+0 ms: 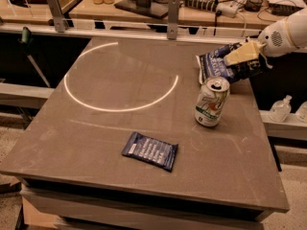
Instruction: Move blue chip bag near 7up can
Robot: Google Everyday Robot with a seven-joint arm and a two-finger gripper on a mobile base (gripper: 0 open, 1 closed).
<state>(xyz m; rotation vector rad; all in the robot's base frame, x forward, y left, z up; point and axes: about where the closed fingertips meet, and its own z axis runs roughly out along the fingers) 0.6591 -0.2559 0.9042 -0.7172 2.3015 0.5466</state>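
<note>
The blue chip bag (221,67) is crumpled dark-blue foil with white lettering, at the table's far right. Its right side is raised off the surface. My gripper (242,55) reaches in from the right on a white arm. Its yellowish fingers are shut on the bag's upper right part. The 7up can (211,102) stands upright, white and green with a silver top, just in front of the bag and a little to its left. The bag's lower edge is close behind the can's top.
A flat dark-blue rectangular packet (149,151) lies near the table's front centre. A bright ring of light (98,107) marks the table's left-middle. The table's right edge (266,147) is close to the can. Clear bottles (280,110) sit on a ledge beyond it. Posts and cables stand behind the table.
</note>
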